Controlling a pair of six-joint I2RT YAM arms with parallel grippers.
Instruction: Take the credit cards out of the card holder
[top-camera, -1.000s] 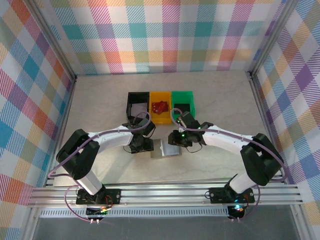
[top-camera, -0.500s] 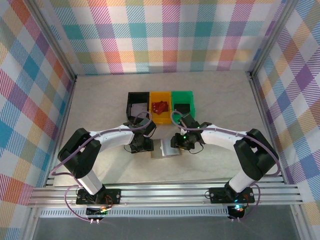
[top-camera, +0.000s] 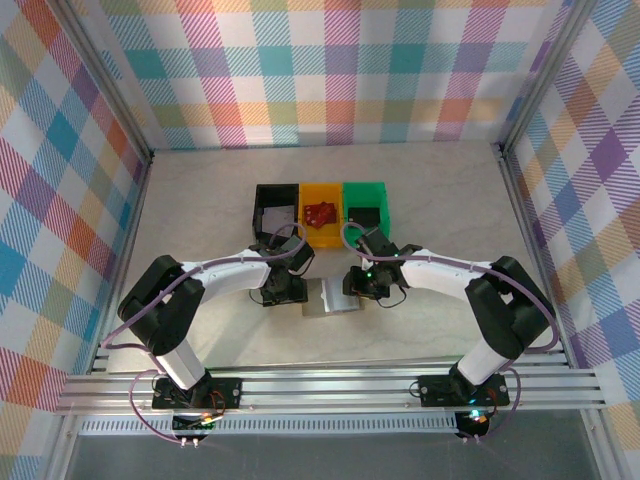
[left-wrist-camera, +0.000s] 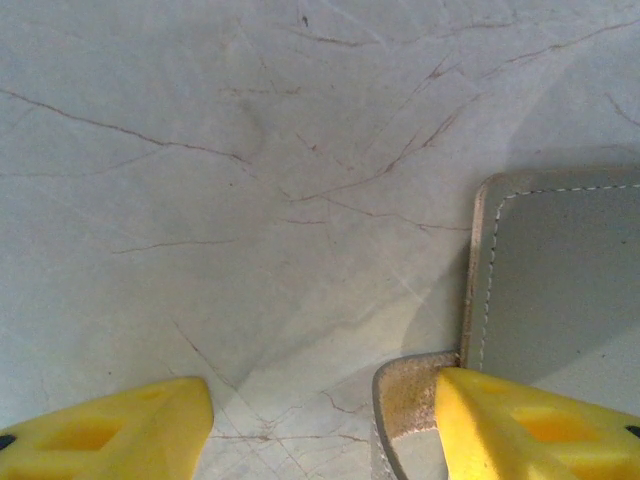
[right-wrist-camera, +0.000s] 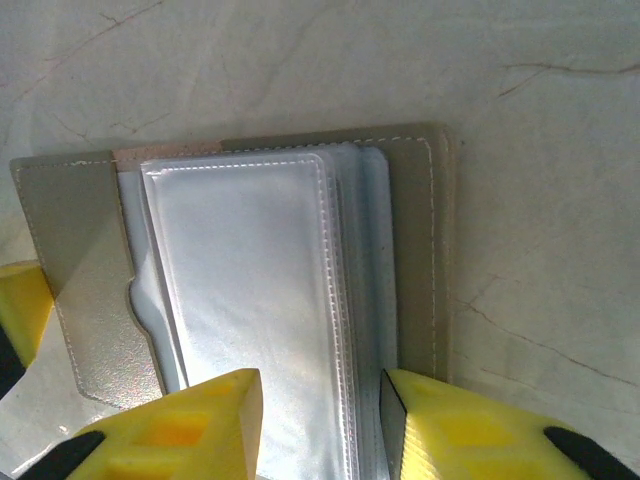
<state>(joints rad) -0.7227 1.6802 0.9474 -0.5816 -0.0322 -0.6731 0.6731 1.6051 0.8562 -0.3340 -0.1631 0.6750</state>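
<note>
The grey card holder (top-camera: 330, 297) lies open and flat on the table between my two grippers. In the right wrist view its clear plastic sleeves (right-wrist-camera: 250, 290) face up between grey panels (right-wrist-camera: 410, 250), and no card shows in them. My right gripper (right-wrist-camera: 320, 425) is open, its fingertips down on the holder and astride the sleeves' stitched edge. My left gripper (left-wrist-camera: 320, 430) is open too. Its right finger (left-wrist-camera: 540, 425) rests on the holder's left panel (left-wrist-camera: 570, 280), and its left finger is over bare table. A crumpled red object lies in the yellow bin.
Black (top-camera: 277, 208), yellow (top-camera: 321, 232) and green (top-camera: 366, 192) bins stand in a row just behind the holder. A dark flat shape lies in the green bin; whether it is a card I cannot tell. Checked walls enclose the table.
My right gripper has shifted slightly right and come down toward the holder. The left arm and the holder have hardly moved.
</note>
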